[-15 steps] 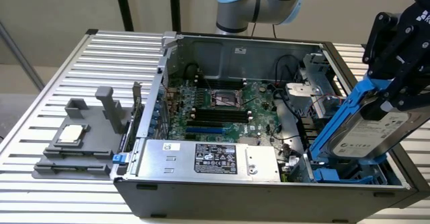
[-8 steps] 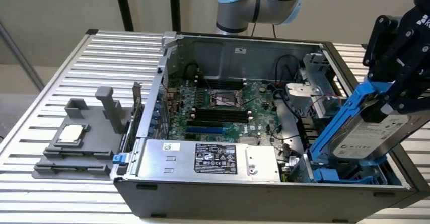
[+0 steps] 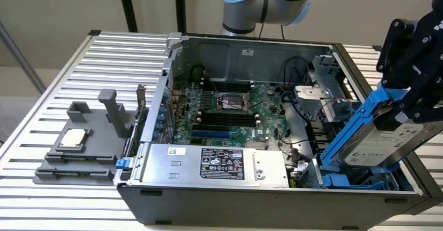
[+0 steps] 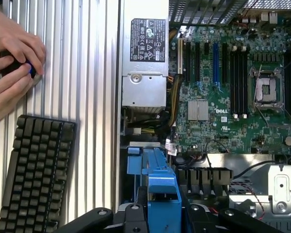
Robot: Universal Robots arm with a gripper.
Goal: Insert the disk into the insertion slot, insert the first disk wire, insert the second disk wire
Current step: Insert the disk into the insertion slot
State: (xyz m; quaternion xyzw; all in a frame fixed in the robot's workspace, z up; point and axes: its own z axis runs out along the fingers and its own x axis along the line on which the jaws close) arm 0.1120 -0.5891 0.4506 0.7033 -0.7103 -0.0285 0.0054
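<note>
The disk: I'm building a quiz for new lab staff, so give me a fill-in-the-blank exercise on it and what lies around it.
1. The gripper grips the disk, whose frame is bright ___.
2. The disk hangs tilted over the slot, at the exterior view's ___.
3. The power supply bears a ___ label.
4. In the wrist view, a person's hands are near a black ___.

Missing words: blue; right; black; keyboard.
</note>
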